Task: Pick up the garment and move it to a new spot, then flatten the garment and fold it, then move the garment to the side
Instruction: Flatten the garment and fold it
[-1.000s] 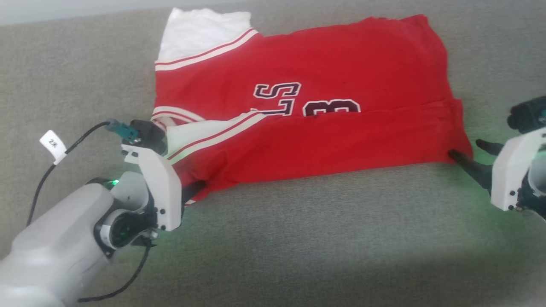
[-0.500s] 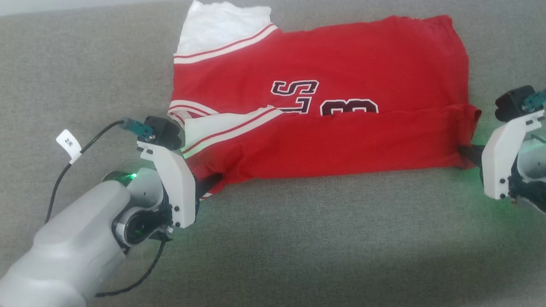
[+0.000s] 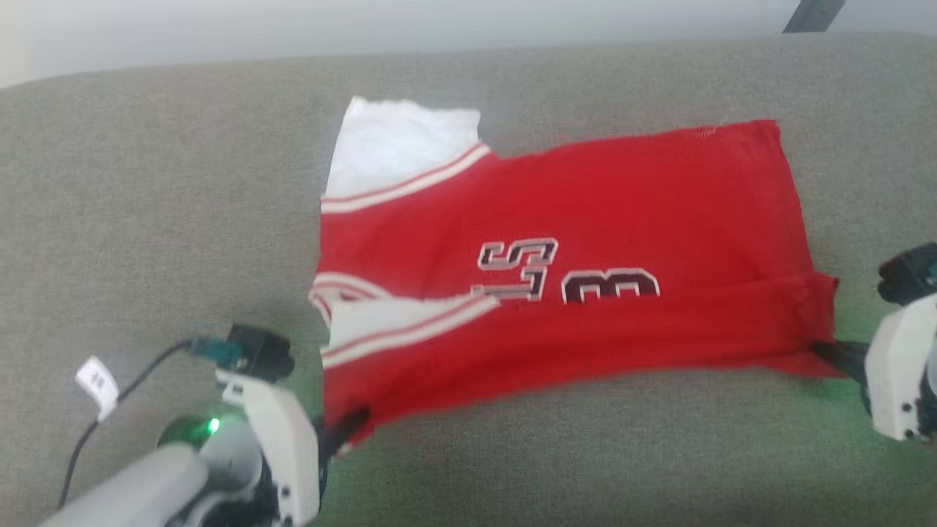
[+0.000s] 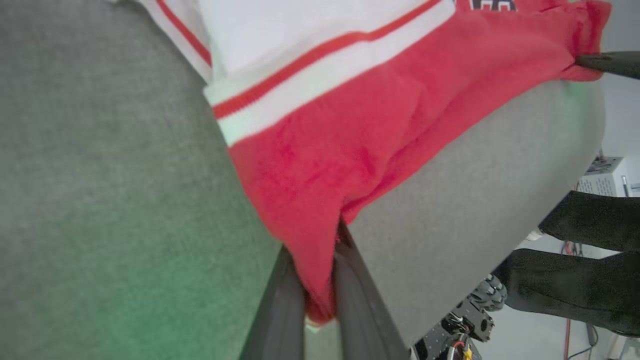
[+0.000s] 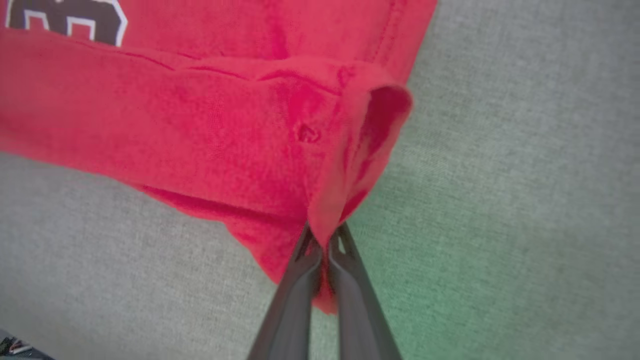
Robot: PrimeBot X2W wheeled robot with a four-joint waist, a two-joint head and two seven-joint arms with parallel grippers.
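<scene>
While the grey cushion (image 3: 146, 183) runs right across the head view, the garment (image 3: 585, 205) lies spread over its middle. Its red body is folded lengthwise, the near flap covering the lower part of the dark lettering (image 3: 571, 274), and a white sleeve end (image 3: 402, 146) pokes out at the far left. At the near left corner, the left gripper (image 4: 316, 270) is clamped tight, red cloth squeezed between both dark fingers and the striped trim (image 4: 320, 65) just beyond. Over on the near right corner, the right gripper (image 5: 325, 240) is pinched together too, nipping the folded hem, which puckers into a small loop above the fingertips. A little white tag (image 3: 96, 382) dangles from the left arm's cable.
</scene>
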